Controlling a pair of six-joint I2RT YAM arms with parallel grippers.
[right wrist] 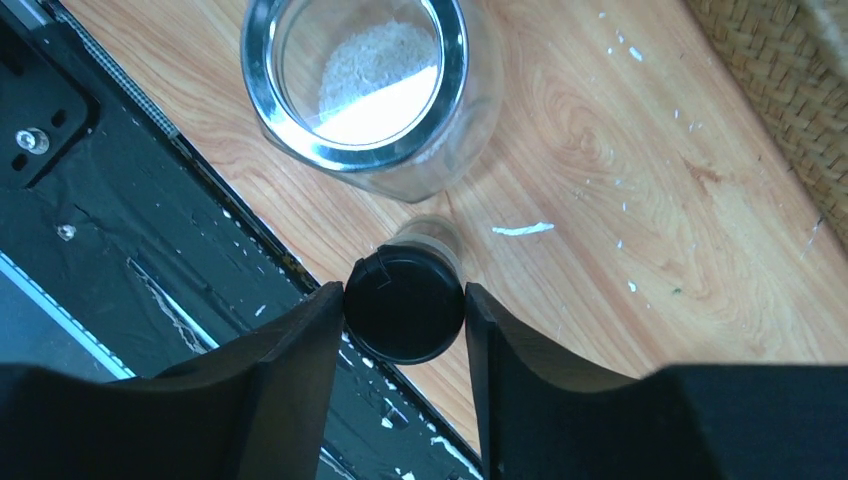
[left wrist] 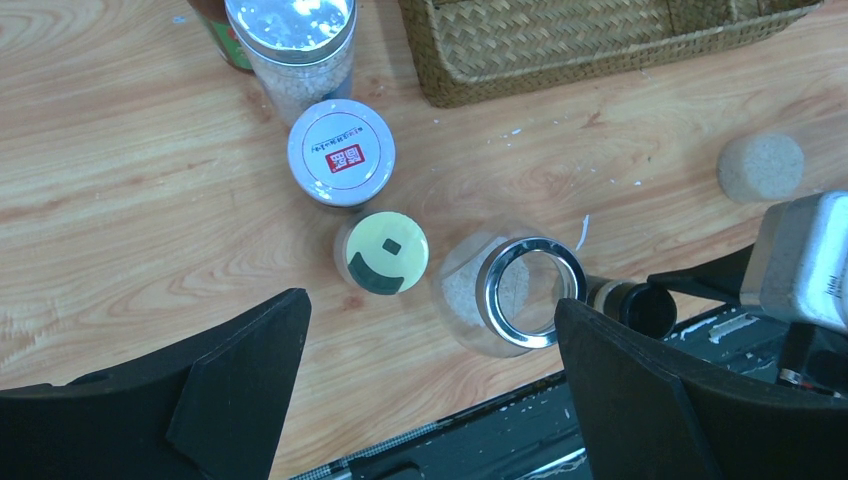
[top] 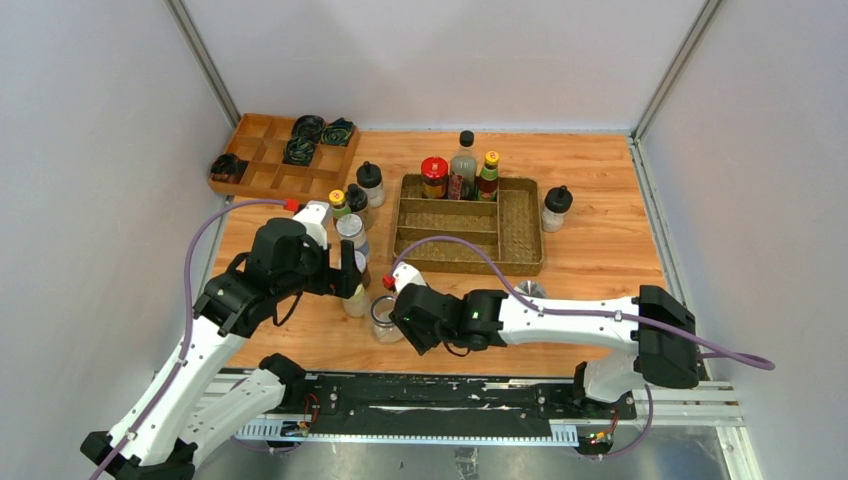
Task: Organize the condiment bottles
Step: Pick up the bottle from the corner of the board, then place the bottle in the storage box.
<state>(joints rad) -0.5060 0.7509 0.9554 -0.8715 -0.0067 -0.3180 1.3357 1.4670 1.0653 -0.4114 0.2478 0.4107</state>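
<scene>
Pickup step, I'd say: right jaws close on the black-capped bottle [right wrist: 404, 320] at the bench's near edge, beside the lidded glass jar [right wrist: 455, 150], left jaws hang spread; next calls for a straight lift toward the woven tray [top: 520, 230].

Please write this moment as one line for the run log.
left gripper: open, over yellow-capped bottle | right gripper: closing on black-capped bottle | lidded jar: upright beside it

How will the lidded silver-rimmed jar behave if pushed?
The jar looks like glass: probably rigid, slippery, breakable. Lid on, so tipping would likely not spill its white grains. Nearly empty, so probably light and slides easily.
</scene>
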